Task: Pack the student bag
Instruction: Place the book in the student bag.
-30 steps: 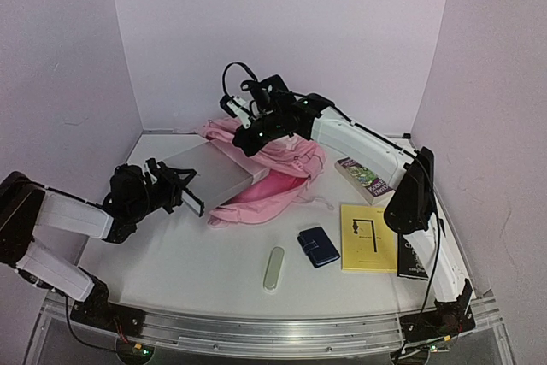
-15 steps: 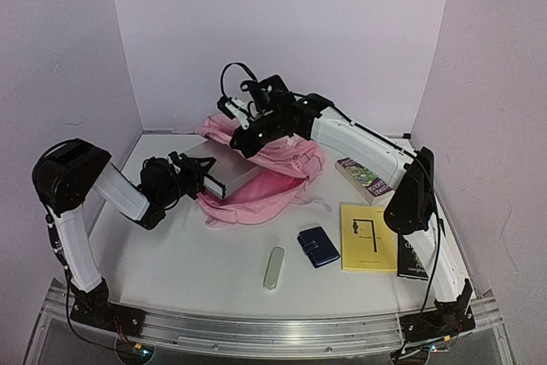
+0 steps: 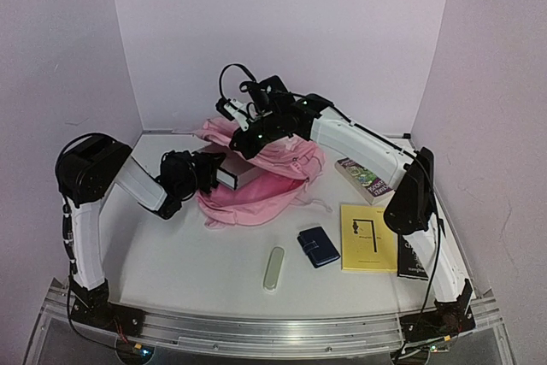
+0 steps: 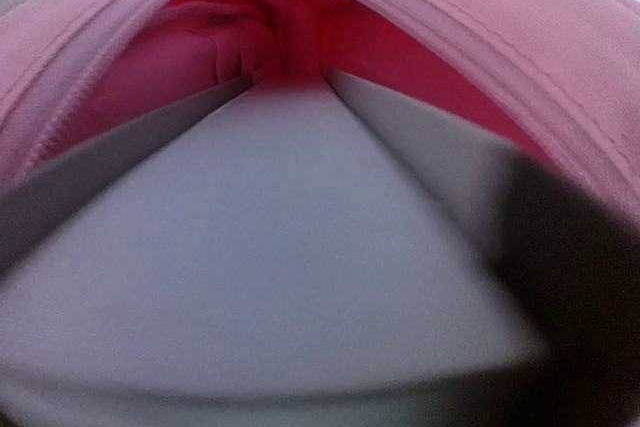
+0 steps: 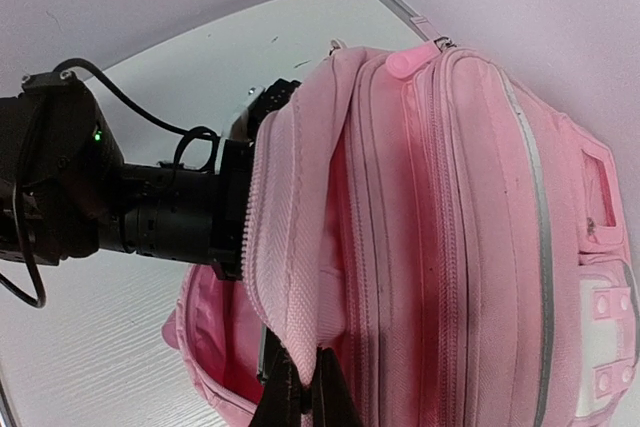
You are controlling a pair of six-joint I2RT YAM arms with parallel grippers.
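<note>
Grey box [image 4: 280,267] deeper in student bag [image 3: 265,194]; right jaws pinch flap; left jaws unclear.

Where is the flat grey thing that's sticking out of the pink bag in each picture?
Top external: the flat grey slab is left of centre, its near end poking out of the student bag.
Left wrist: the slab fills the middle and bottom, its far end inside the bag.
Right wrist: not clearly in it; the bag's flap covers that spot.
Shared landmark: the pink bag's open zip mouth.
</note>
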